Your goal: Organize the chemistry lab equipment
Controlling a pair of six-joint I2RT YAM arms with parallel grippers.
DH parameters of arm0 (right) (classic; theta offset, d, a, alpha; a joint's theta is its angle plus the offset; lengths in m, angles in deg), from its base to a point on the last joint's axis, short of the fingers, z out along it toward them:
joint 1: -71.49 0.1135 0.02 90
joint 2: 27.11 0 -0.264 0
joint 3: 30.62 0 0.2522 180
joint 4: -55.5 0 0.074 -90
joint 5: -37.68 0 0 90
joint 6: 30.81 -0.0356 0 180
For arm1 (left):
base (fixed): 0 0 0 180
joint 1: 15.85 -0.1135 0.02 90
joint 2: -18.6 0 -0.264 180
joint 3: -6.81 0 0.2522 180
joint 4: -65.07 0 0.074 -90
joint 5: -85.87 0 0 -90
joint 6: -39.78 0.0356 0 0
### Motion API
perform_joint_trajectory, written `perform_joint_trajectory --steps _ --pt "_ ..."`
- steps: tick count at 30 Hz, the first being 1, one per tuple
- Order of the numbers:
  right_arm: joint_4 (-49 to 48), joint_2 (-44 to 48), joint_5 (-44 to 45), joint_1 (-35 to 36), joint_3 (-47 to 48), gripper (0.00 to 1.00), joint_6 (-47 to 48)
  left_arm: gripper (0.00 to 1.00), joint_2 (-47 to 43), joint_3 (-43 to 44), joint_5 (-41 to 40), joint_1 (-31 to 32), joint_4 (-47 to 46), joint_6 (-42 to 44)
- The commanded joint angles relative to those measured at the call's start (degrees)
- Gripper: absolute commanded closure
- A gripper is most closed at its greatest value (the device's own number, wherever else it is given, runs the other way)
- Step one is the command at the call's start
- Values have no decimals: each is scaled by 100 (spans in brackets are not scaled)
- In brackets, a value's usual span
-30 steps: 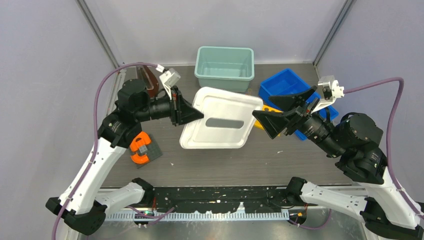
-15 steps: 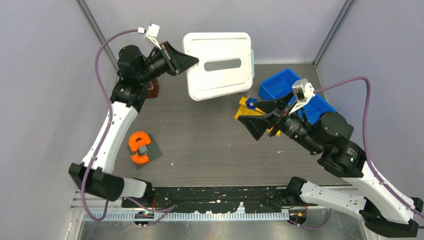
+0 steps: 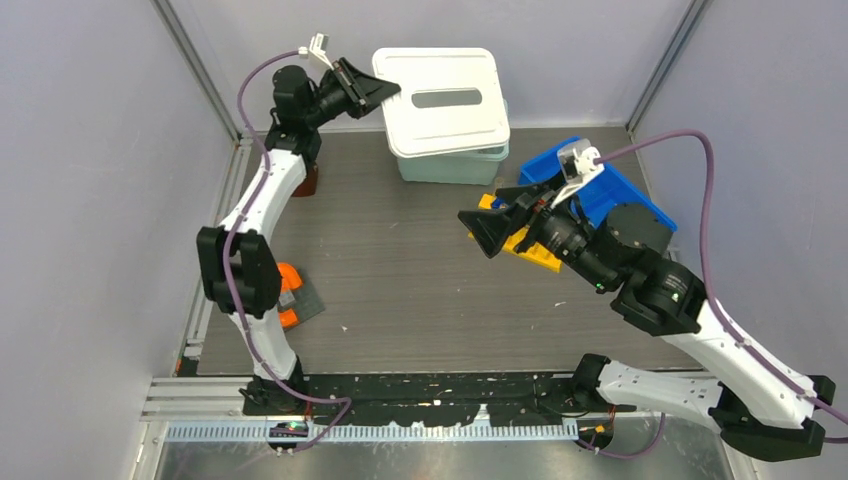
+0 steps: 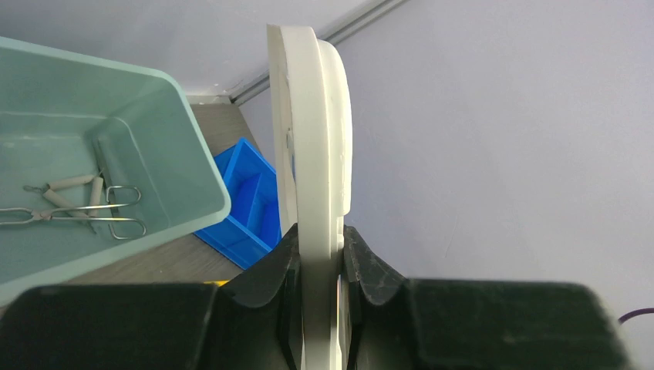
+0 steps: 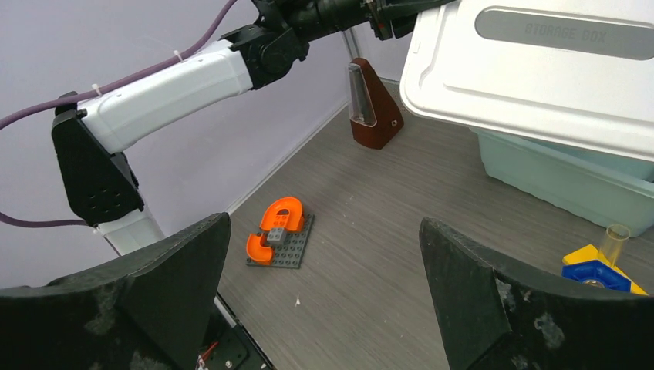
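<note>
My left gripper is shut on the edge of a white storage-box lid, which hangs tilted over a teal bin at the back. In the left wrist view the lid stands edge-on between my fingers, and silver wire tongs lie inside the teal bin with a pale rod-like piece. My right gripper stands open over mid-table, holding nothing. A clear tube stands on a blue piece at the right.
A blue divided bin sits at the back right, beside a yellow block. A brown metronome stands at the back left. An orange curved piece on a grey studded plate lies near the left edge.
The left arm has carried the lid from above mid-table back until it is over the teal bin. The right gripper has drawn away from the lid and swung left.
</note>
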Motion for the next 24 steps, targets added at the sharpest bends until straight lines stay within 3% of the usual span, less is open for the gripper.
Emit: perform_joint_trajectory --steps 1,17,24 --pt "-253 -355 235 5 375 0 153 100 648 851 664 -57 -757 -361" --pt "-228 -1292 377 1 862 0 351 100 3312 3534 1014 -163 -350 -892" --pt "-221 -1566 446 -3 1015 0 488 100 3653 3594 1041 -224 -52 -767"
